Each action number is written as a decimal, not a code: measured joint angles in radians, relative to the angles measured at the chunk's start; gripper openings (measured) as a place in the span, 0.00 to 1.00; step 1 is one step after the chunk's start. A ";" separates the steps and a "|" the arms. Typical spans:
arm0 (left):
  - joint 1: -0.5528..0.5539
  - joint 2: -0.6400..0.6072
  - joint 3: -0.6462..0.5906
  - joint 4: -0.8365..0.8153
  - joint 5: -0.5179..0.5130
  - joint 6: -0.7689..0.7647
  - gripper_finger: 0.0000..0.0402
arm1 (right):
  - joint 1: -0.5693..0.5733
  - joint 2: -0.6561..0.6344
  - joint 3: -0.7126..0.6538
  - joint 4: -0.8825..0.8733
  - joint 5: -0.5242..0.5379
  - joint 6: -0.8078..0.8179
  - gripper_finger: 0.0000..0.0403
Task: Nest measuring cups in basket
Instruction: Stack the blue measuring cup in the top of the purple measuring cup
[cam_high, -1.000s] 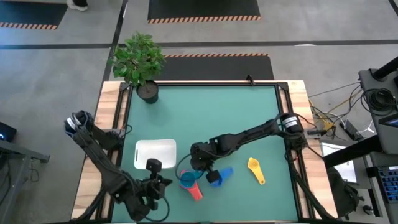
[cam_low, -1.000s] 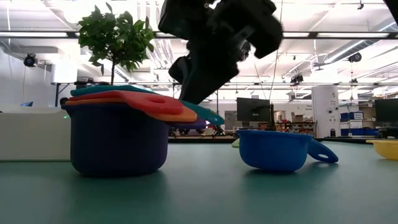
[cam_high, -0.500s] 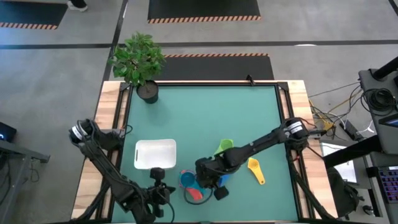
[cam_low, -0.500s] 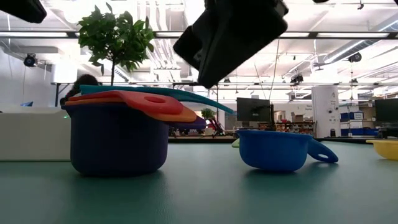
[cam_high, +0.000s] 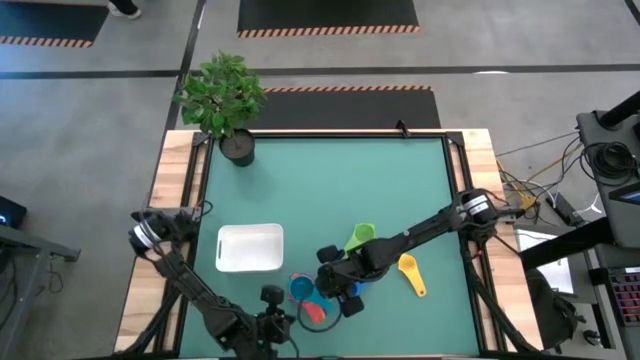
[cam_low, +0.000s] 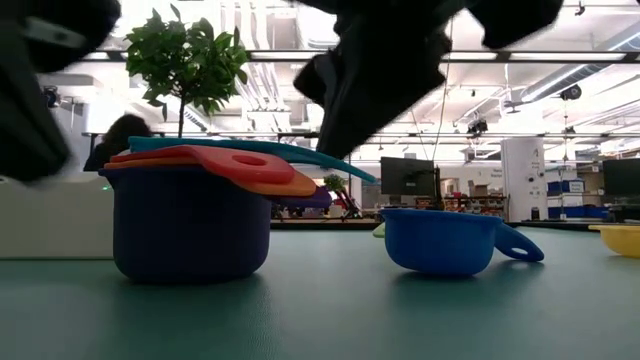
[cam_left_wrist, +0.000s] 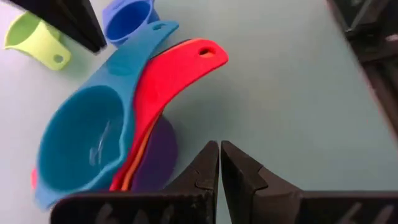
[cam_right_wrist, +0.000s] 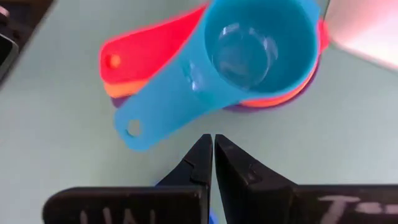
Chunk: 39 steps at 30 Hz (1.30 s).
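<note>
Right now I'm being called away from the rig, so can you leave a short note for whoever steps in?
Left gripper: jaws shut, empty, at the near table edge beside the stack.
Right gripper: jaws shut, empty, over the stack.
Stack: purple, orange, red and light blue cups nested, light blue cup on top. It stands on the mat, just outside the basket, which holds nothing.
Loose: dark blue cup next to the stack, green cup and yellow cup on the mat to the right.
Done: four cups nested.
Left: nest dark blue, green and yellow, and get the stack into the basket.
</note>
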 joint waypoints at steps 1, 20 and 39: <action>0.008 0.016 0.008 0.014 -0.001 0.017 0.00 | 0.000 0.004 -0.008 0.016 0.000 0.011 0.02; 0.095 0.070 -0.013 0.286 0.029 0.192 0.00 | 0.096 0.019 -0.050 0.181 0.046 0.036 0.02; 0.108 0.068 -0.013 0.296 0.025 0.238 0.00 | 0.093 0.016 -0.045 0.224 0.078 0.033 0.02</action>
